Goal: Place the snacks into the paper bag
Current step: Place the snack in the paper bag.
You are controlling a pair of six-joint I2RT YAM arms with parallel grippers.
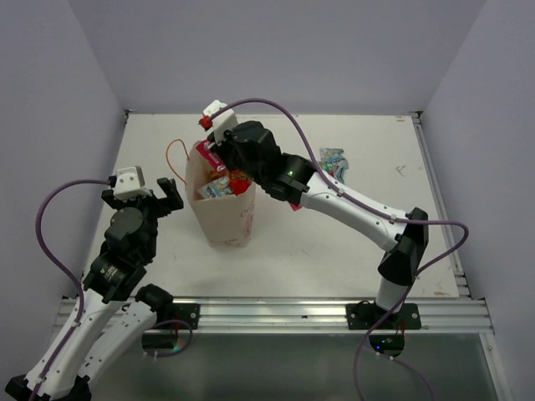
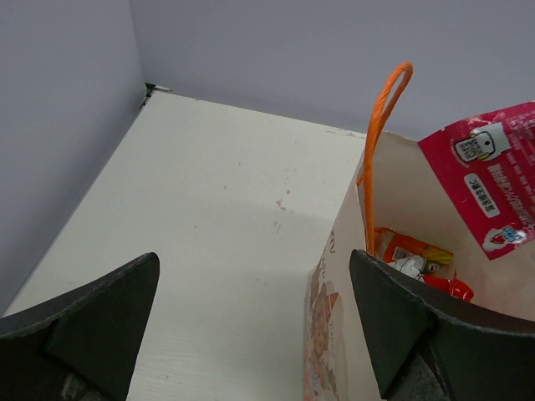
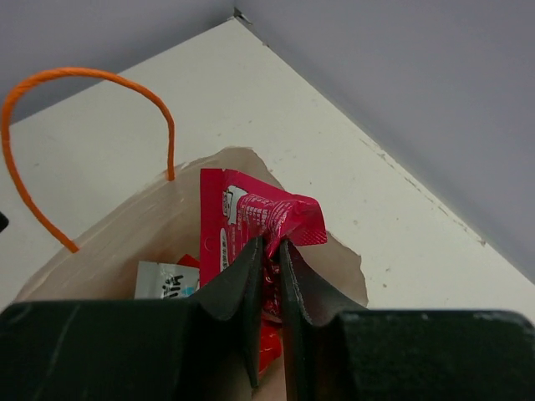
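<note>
At left of top view: left pincer, spread wide, gripping nothing, just left of paper bag and not touching it. Same in left wrist view: left pincer with both black fingers far apart, white surface between them, bag wall beside the right-hand finger.

Centre-left of top view: paper bag upright on the surface, mouth open, orange cord handle sticking out at its left. Inside: light packet and red packet in bag. Seen from left wrist too: orange-red packet low in the bag, orange handle arching above the rim.

Over the bag's far rim: right pincer, reaching in from the right. In right wrist view, right pincer nearly closed, pinching held red packet right above the bag opening; white-teal packet below it inside. Held red packet also at right edge of left wrist view.

Upper right of top view: loose multicoloured packet flat on the surface, well apart from the bag.
</note>
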